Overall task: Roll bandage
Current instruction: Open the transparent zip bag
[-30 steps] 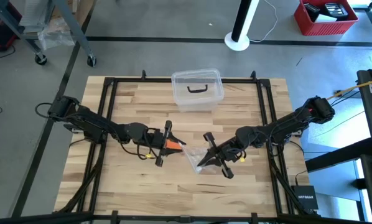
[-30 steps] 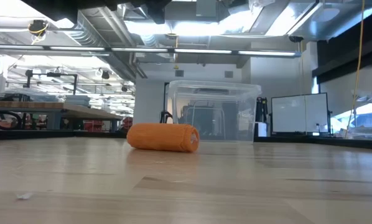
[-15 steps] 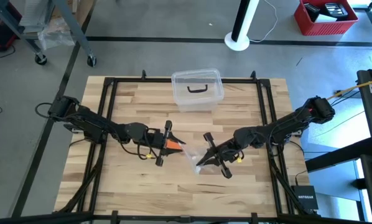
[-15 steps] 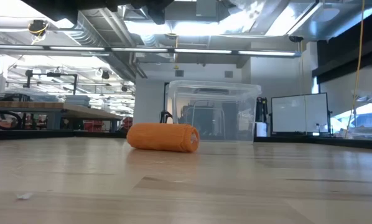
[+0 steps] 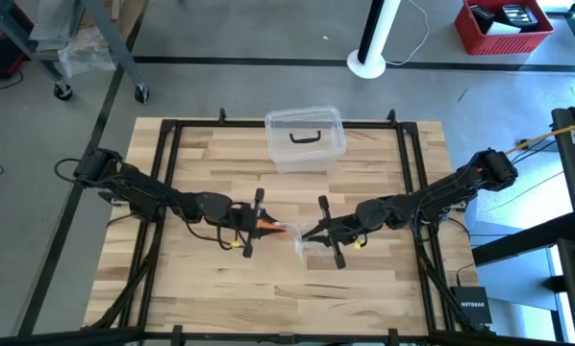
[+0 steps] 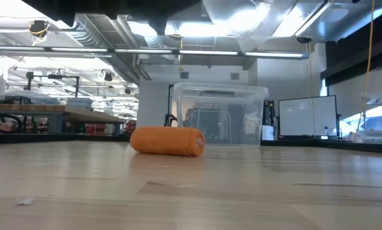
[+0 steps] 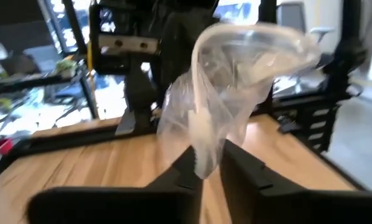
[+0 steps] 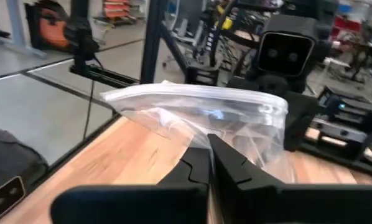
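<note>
The bandage (image 6: pixel 167 140) is a rolled orange cylinder lying on its curved side on the wooden table. In the high view a bit of its orange (image 5: pixel 271 227) shows under my left gripper (image 5: pixel 264 225). Above it, a small clear plastic wrapper (image 5: pixel 305 242) hangs between my two grippers, which face each other over the table's middle. My left gripper (image 7: pixel 206 155) and my right gripper (image 8: pixel 209 144) are both shut on the wrapper. Neither gripper touches the bandage. My left gripper pinches one end of the wrapper's stiffer open edge between its two fingers, coming level from the table's left. The rest of the wrapper (image 7: pixel 236 81) billows beyond the fingertips, clear of the table. My right gripper pinches the wrapper's lower part (image 8: pixel 211 138) between its shut fingers, level from the table's right. The wrapper's stiffer open edge (image 8: pixel 192 94) stands crosswise above the fingertips, lifted clear.
A clear plastic box with a black handle (image 5: pixel 305 137) stands at the table's far middle, behind the bandage in the low view (image 6: pixel 220 115). Black frame rails (image 5: pixel 167 192) run along the table's left, right and far sides. Bare wood lies near the front edge.
My right gripper has tipped up toward level and swung a little toward my left gripper. The wrapper now shows larger at the top of the low view. The bandage has stayed where it was.
</note>
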Robot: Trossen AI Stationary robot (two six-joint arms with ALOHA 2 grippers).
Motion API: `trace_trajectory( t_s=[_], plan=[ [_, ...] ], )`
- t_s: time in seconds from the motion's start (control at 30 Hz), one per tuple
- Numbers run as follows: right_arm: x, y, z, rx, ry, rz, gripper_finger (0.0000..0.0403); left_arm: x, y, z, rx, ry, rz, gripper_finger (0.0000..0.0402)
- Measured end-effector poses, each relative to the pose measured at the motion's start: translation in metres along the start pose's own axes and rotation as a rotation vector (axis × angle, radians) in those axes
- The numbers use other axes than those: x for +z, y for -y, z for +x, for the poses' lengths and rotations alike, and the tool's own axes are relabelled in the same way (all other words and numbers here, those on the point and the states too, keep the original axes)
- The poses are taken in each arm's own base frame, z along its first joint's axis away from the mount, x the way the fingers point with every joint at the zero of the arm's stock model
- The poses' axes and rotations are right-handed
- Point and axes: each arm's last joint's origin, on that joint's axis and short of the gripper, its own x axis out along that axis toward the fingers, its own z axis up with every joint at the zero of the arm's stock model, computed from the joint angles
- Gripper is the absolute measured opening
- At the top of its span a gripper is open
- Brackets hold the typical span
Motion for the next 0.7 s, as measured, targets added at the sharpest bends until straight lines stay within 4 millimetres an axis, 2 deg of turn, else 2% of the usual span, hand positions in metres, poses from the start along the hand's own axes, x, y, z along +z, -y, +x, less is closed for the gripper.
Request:
trace_trajectory(
  t_s=[0.1,0.3,0.43,0.57,0.7],
  plan=[
    [-0.004,-0.001,0.000,0.005,-0.038,0.015,0.0001,-0.005,-0.001,0.000,0.040,-0.056,0.002,0.0007],
    [-0.011,-0.002,-0.001,0.015,-0.116,0.113,0.0001,-0.010,-0.002,-0.005,0.098,-0.162,-0.025,0.0002],
    [-0.021,-0.003,-0.001,-0.013,-0.213,0.259,0.0009,-0.008,-0.001,-0.012,0.117,-0.217,-0.022,0.0001],
    [-0.030,-0.001,-0.003,-0.166,-0.295,0.418,0.0049,-0.012,-0.001,-0.017,0.125,-0.292,-0.051,0.0001],
    [-0.041,0.002,-0.009,-0.215,-0.414,0.451,0.0111,-0.017,-0.001,-0.020,0.134,-0.356,-0.072,0.0001]
  ],
)
